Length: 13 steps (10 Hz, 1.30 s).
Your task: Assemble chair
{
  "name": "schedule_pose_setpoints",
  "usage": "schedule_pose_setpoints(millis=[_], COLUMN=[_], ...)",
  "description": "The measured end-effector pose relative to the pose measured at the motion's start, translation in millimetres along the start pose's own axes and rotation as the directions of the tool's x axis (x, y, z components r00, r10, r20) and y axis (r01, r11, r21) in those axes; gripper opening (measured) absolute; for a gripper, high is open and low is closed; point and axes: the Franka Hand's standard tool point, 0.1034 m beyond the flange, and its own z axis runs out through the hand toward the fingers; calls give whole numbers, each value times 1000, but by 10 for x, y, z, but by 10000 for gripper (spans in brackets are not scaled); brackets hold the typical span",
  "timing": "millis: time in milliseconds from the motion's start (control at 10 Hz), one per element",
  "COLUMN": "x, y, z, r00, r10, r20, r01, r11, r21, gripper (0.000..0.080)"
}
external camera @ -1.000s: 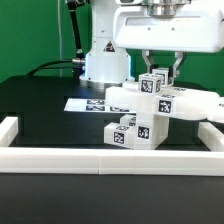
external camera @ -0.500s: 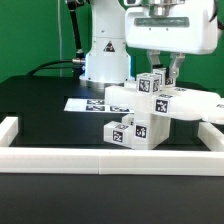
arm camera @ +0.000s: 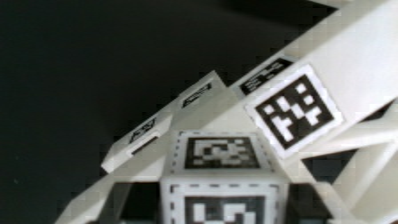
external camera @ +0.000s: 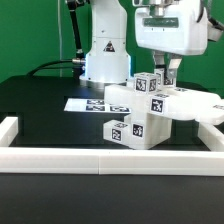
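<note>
White chair (external camera: 148, 108) parts stacked on black counter (external camera: 40, 110), directly under tool (external camera: 167, 72); fingers straddle top tagged block; grip closed on it.

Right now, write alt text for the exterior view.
A robot gripper hangs over a cluster of white tagged chair parts on a black table. A marker board lies behind them, and a low white border wall crosses the foreground.

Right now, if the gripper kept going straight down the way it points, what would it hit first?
Most likely the chair. The gripper hangs right above its upper tagged parts, and the wrist view is filled with those white blocks. Depth is unclear, so which block comes first cannot be told.
</note>
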Motion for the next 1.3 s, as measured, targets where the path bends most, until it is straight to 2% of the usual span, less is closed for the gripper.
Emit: schedule_pose_setpoints(millis=[200, 300, 400, 500, 600, 800, 1000, 1300], x=[0, -5, -26, -42, -73, -94, -98, -89], y=[1, 3, 2, 2, 2, 6, 7, 7], z=[1, 1, 3, 3, 8, 13, 16, 15], r00=[998, 998, 997, 981, 962, 889, 825, 686], r10=[-62, -65, -81, -195, -272, -459, -565, -728], r20=[0, 1, 1, -1, -1, 1, 2, 3], r01=[62, 65, 81, 195, 272, 459, 565, 728], r11=[998, 998, 997, 981, 962, 889, 825, 686], r21=[0, -3, -3, -5, -6, -6, -6, -6], gripper=[293, 498, 600, 600, 641, 648, 649, 649])
